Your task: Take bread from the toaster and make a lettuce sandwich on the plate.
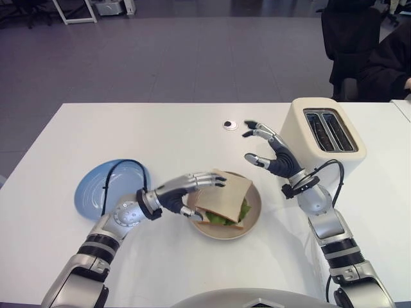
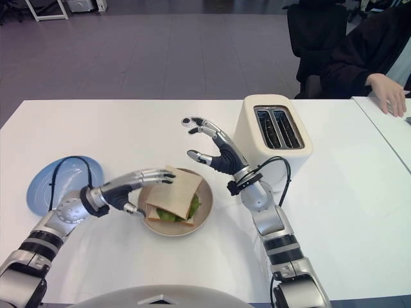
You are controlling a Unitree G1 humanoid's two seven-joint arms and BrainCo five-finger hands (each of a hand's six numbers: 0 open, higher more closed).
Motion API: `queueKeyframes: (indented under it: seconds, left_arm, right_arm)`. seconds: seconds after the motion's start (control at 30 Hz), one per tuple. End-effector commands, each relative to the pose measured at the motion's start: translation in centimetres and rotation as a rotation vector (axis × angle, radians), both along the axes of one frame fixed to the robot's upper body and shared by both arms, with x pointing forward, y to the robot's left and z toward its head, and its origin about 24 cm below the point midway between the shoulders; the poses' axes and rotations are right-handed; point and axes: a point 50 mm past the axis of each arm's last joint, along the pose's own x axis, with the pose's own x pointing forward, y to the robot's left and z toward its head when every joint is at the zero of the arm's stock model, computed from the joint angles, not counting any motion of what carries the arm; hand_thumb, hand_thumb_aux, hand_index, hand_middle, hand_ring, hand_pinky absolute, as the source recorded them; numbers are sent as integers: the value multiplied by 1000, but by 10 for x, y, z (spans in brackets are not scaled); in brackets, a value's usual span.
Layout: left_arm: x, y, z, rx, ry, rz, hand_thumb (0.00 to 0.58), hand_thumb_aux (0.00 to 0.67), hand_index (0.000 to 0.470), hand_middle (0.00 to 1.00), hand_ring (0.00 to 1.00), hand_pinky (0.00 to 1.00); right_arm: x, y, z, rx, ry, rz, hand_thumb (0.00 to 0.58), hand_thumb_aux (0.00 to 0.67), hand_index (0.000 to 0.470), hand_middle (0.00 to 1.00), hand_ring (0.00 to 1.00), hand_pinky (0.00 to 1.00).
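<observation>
White bread over green lettuce over a second slice: you have the sandwich stacked on the tan plate, front-centre on the bench. Top slice sits tilted, its left edge raised. Your left hand is at that edge, fingers spread over the slice, not yet gripping it. Your right hand hovers between plate and toaster, fingers spread, holding nothing. The toaster stands upright just right of the plate; both slots look dark, with no bread rising from them. Judgement: bread fetched, lettuce laid, top slice on, so the task is nearly done. What is left is to settle that slice flat and square. Bench top is white and smooth. A blue dish lies well left of the plate, and a small round black-and-white object sits toward the far edge. Beyond is grey floor and a black chair at far right.
</observation>
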Motion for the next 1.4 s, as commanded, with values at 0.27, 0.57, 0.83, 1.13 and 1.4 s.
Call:
queueKeyframes:
  seconds: [0.27,0.57,0.83,1.13,1.4]
  left_arm:
    - [-67,-8,-4,-30,306,-556,580,670,470,1000,1000,1000]
    - [-74,-13,-76,376,543,-562,580,670,470,1000,1000,1000]
    - [-41,-8,-97,511,462,-246,580,670,470,1000,1000,1000]
    - [35,-4,-52,176,145,275,559,544,382,1000,1000,1000]
    - [25,-7,4,-362,24,175,0,0,0,0,0,0]
  right_arm:
    - [-55,8,-6,-68,158,489,580,670,470,1000,1000,1000]
    - [-106,-3,-83,-561,481,810,580,670,470,1000,1000,1000]
    - [-61,5,-102,-638,417,520,580,670,470,1000,1000,1000]
    - [27,23,-78,-300,214,-83,580,670,470,1000,1000,1000]
    - [25,7,-20,68,-9,-118,0,0,0,0,0,0]
